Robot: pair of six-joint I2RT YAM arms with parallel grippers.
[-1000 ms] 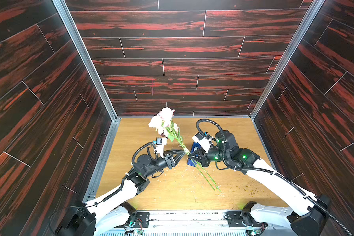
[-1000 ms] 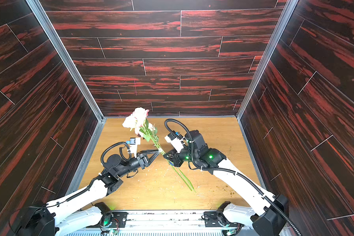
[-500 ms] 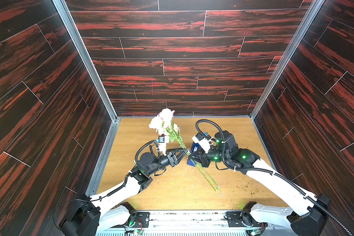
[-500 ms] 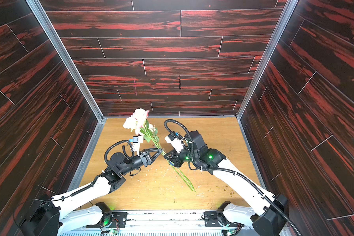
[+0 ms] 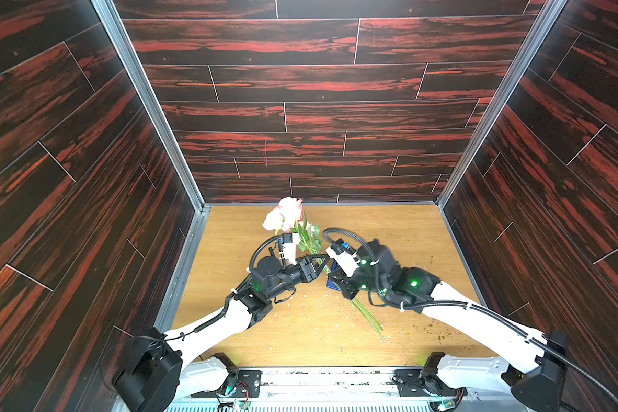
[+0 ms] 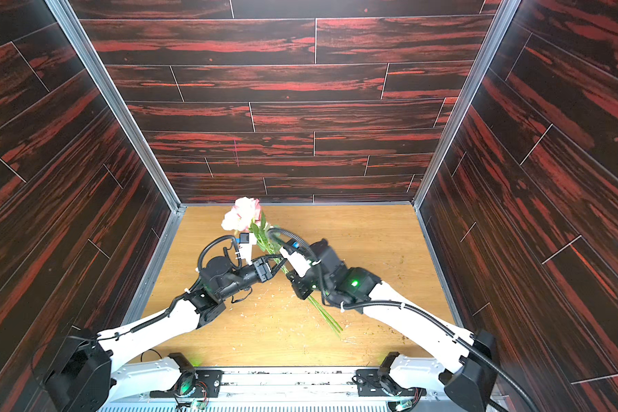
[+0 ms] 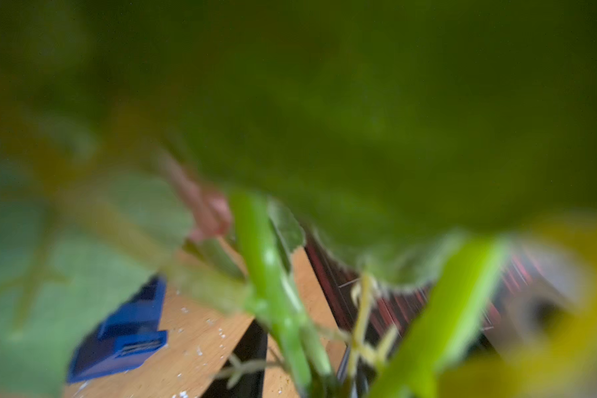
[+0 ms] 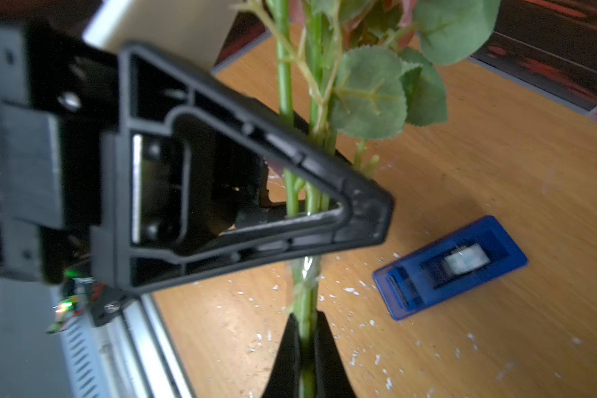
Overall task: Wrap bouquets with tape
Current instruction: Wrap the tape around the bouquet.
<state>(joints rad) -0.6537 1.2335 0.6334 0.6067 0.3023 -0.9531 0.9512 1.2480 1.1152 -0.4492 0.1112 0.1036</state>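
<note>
The right tool [image 8: 305, 324] is clamped on the bouquet [image 5: 289, 215] stems; the left tool [image 5: 322, 263] straddles them, grip unclear.

A robot lab booth: dark red plank walls [image 5: 311, 85] (three sides) with metal corner posts [image 5: 150, 107] enclose a wooden desk [image 5: 400, 235]; two arms [image 5: 478, 315] mounted on a front rail [image 5: 322, 383].
</note>
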